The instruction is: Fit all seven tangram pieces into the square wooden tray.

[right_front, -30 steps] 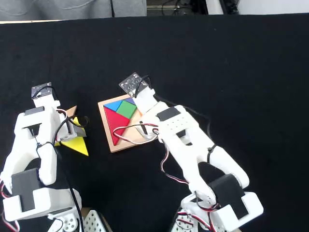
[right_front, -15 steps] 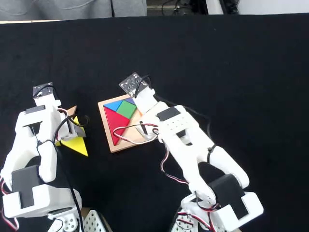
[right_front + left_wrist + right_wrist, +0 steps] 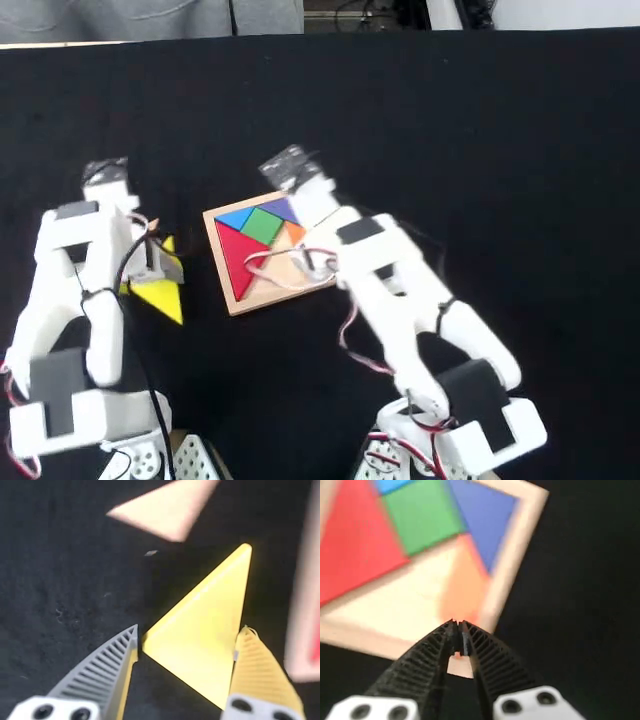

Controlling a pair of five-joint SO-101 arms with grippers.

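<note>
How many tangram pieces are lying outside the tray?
2: a yellow triangle held in the left gripper, and a pale triangle near it, apart. Others may be hidden.

The tray is showing pale, smooth wood. The yellow triangle is presenting a matt painted face. The tabletop is reading as black matt cloth. The left gripper is showing ribbed plastic fingers.
</note>
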